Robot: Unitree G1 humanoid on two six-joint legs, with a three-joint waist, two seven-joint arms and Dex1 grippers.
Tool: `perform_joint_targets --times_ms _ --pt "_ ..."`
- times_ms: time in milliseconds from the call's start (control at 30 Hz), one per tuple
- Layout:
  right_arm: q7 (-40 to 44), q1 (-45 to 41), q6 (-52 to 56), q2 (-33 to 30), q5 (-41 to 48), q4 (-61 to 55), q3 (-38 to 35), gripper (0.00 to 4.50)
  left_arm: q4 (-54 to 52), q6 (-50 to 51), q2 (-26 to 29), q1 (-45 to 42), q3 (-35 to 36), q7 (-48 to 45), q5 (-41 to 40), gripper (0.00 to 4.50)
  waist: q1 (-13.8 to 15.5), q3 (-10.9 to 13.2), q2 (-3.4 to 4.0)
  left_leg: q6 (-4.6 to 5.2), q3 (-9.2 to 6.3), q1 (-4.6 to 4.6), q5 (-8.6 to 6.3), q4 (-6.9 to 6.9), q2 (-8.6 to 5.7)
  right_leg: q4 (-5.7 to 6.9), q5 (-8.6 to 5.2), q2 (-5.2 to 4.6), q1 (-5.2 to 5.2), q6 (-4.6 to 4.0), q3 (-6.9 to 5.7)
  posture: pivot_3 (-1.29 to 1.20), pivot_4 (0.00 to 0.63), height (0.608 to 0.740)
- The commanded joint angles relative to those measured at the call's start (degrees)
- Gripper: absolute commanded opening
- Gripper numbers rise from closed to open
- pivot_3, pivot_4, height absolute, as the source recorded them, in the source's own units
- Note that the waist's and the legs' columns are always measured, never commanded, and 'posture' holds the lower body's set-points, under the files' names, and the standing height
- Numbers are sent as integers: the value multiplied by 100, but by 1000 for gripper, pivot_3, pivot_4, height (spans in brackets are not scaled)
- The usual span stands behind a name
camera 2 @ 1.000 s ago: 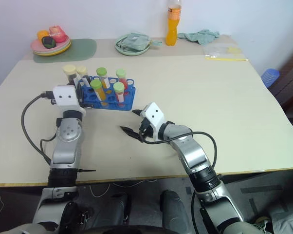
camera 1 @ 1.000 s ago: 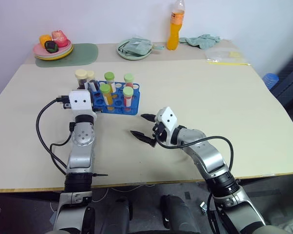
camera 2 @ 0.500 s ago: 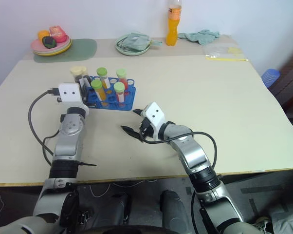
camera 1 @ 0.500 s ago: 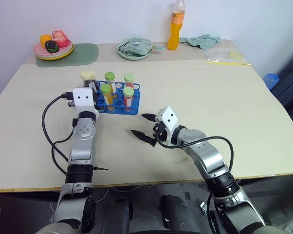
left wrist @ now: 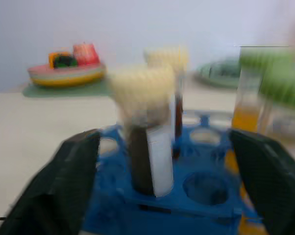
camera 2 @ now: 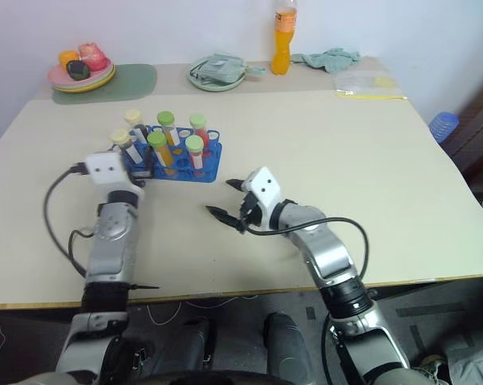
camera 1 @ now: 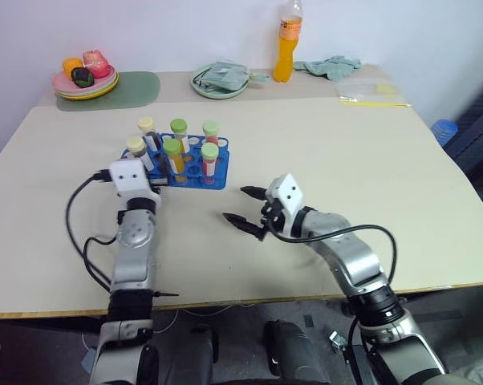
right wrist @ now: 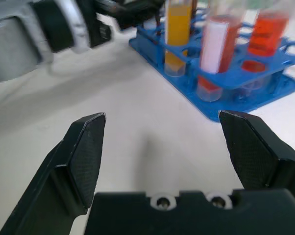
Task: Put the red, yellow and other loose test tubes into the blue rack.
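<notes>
One big pale desk (camera 1: 322, 144) holds everything here. Near its left middle sits the blue rack (camera 1: 216, 178), and the test tubes stand upright in its holes. Six caps show in the head views: two cream ones on the left side and four green ones toward the right.

The left pincer (left wrist: 162, 191) sits right at the near left end of the rack. A second ago it was shut on the cream-capped tube (left wrist: 146, 147) of dark liquid and was holding it just left of the rack. Now that tube stands in a corner hole at the rack's near left, and the two black fingers (left wrist: 76, 171) are spread wide on each side of it, not touching it. So the tube has been let go and is in its place.

The right pincer (camera 1: 245, 206) hangs low over bare desk, a little right of the rack. Its fingers are wide apart and hold nothing. It has slid slightly to the right since a second ago.

The yellow tube (right wrist: 179, 34) and the red tubes (right wrist: 267, 36) are in the rack too. I see no loose tube lying on the desk, so the job looks about done. The left arm just needs to back away without bumping the tube.
</notes>
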Motion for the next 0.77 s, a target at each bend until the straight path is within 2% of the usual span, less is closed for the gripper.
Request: perform_joint_targets --times_ms 33,200,400,533,767 --pt "376 16 131 -523 430 -334 -631 4083 -1335 545 393 644 532 -413 -679 4156 -1 0 0 0 0 0 0 -2 1 -2 0 1 0 0 0 0 150 740" --pt "571 -18 169 -1295 601 132 -1352 4083 -2446 1624 1355 1989 1053 -1316 -1336 4156 5 0 3 2 9 1 -1 -3 1 -3 -1 0 2 -1 1 0 150 740" --pt "659 -112 -328 -1728 395 1157 -1655 4083 -2482 2024 2202 3411 1907 -2139 -1496 4156 6 1 5 5 17 8 -3 -2 5 -13 -2 3 15 -3 0 0 150 740" --pt "788 -168 -515 -1689 352 1436 -1522 4083 -2575 2079 2100 3598 2090 -2050 -1550 4156 23 2 8 6 19 10 -3 -3 8 -14 -3 4 17 -4 -1 0 150 740" --pt "855 -256 -652 -1553 297 1536 -1303 4083 -2876 2118 1801 3692 1932 -1875 -1385 4156 13 2 8 7 20 10 -4 -3 8 -15 -2 2 18 -3 1 0 150 740"
